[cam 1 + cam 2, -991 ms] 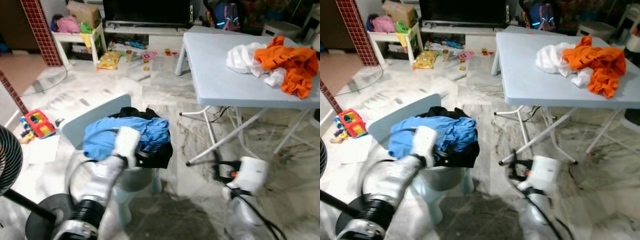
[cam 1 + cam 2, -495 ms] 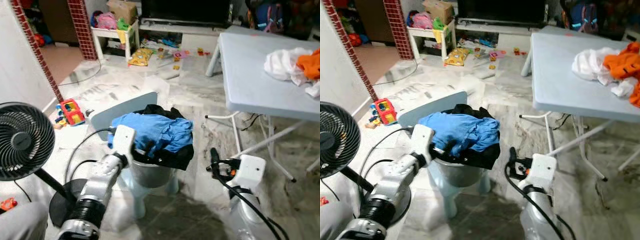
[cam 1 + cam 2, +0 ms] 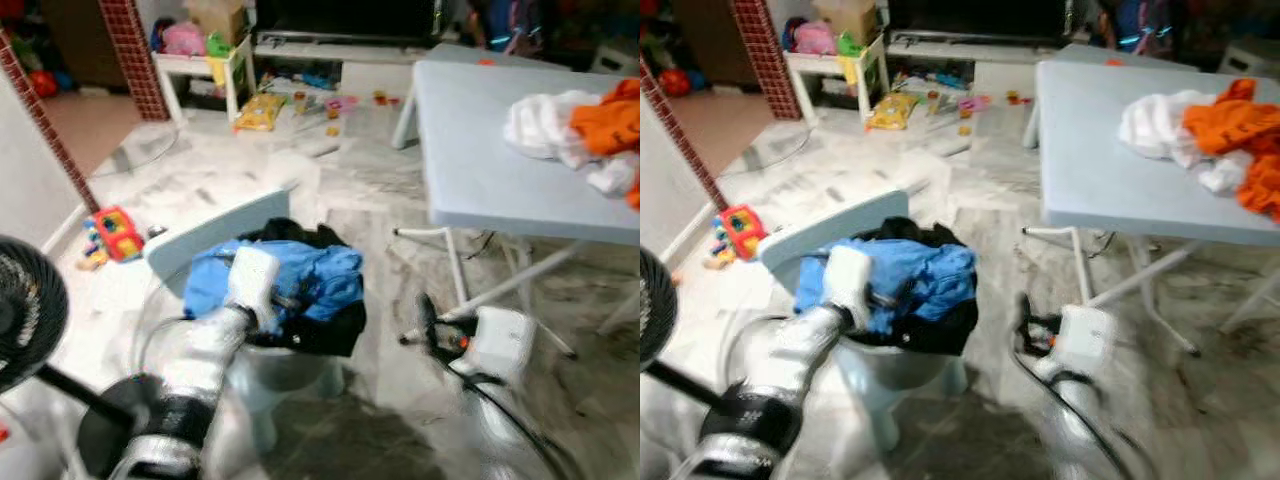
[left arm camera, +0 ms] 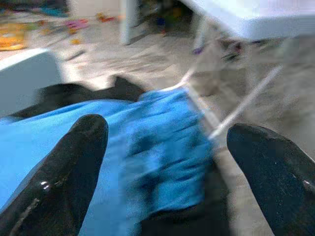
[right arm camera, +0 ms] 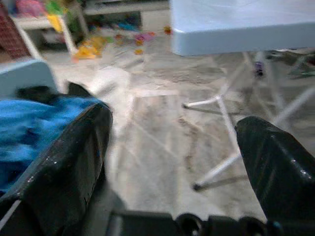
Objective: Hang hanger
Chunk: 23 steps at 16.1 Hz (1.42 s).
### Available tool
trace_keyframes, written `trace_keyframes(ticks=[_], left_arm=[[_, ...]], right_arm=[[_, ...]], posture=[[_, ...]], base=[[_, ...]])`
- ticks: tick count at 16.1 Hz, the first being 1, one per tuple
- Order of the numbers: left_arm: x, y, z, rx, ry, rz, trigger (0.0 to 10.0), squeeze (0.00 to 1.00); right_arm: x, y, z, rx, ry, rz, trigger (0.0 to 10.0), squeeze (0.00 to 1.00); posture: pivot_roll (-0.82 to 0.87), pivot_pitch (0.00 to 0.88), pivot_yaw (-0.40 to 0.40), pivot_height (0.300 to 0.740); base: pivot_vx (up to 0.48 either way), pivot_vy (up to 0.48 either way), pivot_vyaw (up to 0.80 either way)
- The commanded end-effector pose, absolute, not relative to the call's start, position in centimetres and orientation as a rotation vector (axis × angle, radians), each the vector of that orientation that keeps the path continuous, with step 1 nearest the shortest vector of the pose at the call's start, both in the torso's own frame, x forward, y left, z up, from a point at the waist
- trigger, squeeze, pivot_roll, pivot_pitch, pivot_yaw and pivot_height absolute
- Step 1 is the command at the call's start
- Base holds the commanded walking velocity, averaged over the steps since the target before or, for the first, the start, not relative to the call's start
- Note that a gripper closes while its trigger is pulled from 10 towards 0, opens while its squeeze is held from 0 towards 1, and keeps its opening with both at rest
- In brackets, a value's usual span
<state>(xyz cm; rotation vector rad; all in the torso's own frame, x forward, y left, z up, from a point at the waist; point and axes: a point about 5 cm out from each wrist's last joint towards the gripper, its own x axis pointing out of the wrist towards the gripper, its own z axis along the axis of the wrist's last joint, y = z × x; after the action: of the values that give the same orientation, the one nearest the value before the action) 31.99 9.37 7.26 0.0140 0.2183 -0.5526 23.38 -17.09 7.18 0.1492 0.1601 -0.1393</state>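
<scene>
**Two grippers open and empty; no hanger found in the frames**

Two arms were raised in front of us. The left gripper [image 4: 162,162] hovered just over a blue garment [image 3: 300,280] piled with a black garment [image 3: 320,330] on a pale blue chair [image 3: 205,235]. Its fingers [image 4: 69,167] stood wide apart with nothing between them; the blue cloth lay below the gap, and we could not tell whether a fingertip touched it. The right gripper [image 5: 172,162] pointed at bare marble floor [image 3: 350,200] between the chair and the folding table [image 3: 490,170], jaws likewise spread wide and holding nothing.

Hanger: we could not pick one out anywhere (head views were motion-blurred, so a thin wire or plastic one could be lost in the clutter or buried in the pile). No rail or hook to hang it on was visible either.

On the table lay a white cloth [image 3: 540,120] beside an orange garment [image 3: 610,105]. A fan [image 3: 25,320] stood at our left; toys [image 3: 115,230] were scattered on the floor.

Judgement on step: still the search-and-approach stage, nothing grasped.

Next move, as we judged it: steady the head so the view sharpens, locate the hanger (chair pile is the likeliest place, given where the left gripper was), then lower the left fingers around its neck or bar rather than the cloth.
</scene>
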Motion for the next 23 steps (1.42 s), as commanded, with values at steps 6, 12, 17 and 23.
trace_keyframes(ticks=[6, 12, 17, 23], left_arm=[[32.2, 10.9, 6.8, 0.062, 0.261, -0.501, 10.0, 0.0], [32.3, 12.2, 7.0, 0.398, 0.242, -0.599, 10.0, 0.0], [32.3, 14.2, 6.4, 0.626, 0.281, -0.781, 10.0, 0.0], [33.1, 13.9, 5.8, 0.788, 0.351, -0.889, 10.0, 0.0]], right_arm=[[23.7, -16.3, 7.4, 0.166, 0.162, -0.113, 10.0, 0.0], [23.7, -16.3, 7.3, 0.163, 0.166, -0.115, 10.0, 0.0], [23.8, -16.3, 7.4, 0.159, 0.169, -0.107, 10.0, 0.0], [23.1, -16.4, 9.1, 0.126, 0.15, -0.08, 10.0, 0.0]], posture=[[0.06, 0.0, -0.047, 0.74], [0.06, 0.0, -0.043, 0.74], [0.07, 0.0, -0.06, 0.74], [0.01, 0.0, -0.056, 0.74]], base=[[0.084, 0.0, 0.0], [0.0, 0.0, 0.53], [0.0, 0.0, 0.0], [0.0, 0.0, 0.0]])
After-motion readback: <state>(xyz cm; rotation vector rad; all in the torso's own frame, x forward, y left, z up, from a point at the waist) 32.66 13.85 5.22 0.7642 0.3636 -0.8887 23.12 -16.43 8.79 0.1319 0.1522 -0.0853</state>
